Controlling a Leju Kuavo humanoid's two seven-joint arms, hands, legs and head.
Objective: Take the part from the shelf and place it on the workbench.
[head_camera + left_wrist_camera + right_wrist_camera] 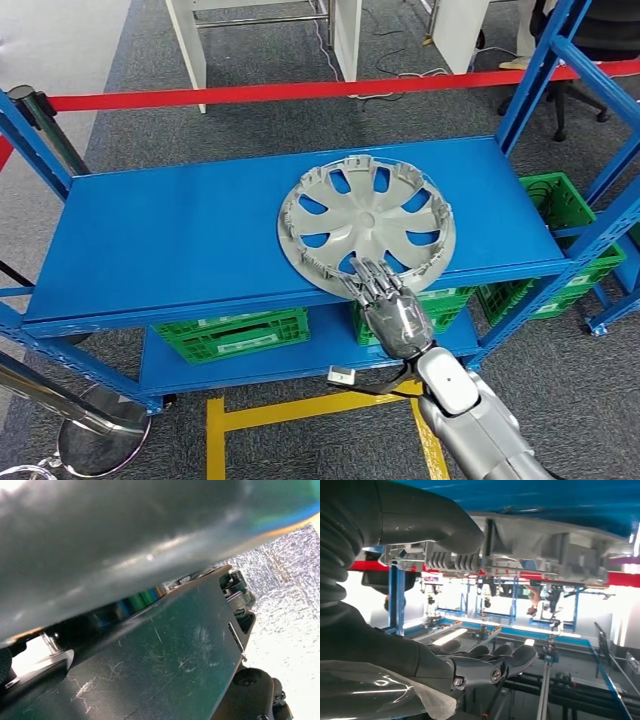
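A silver hubcap [366, 225] lies flat on the blue shelf top [166, 230], right of the middle, its near rim over the front edge. My right hand [389, 305] reaches up from below at that near rim, with its fingers [371, 277] laid over the edge. In the right wrist view the thumb [444, 525] sits against the hubcap's ribbed rim [546, 545], while the fingers [508, 662] stretch out straight, a wide gap away from it. A blurred grey mass, seemingly my left hand [113, 540], is close to the left wrist camera; its fingers cannot be made out.
Green crates [230, 333] stand on the lower shelf, another [566, 215] at the right end. Blue uprights [528, 80] frame the shelf's right side. Red barrier tape [302, 92] runs behind it. A stanchion base [98, 430] and a yellow floor line [302, 408] lie in front.
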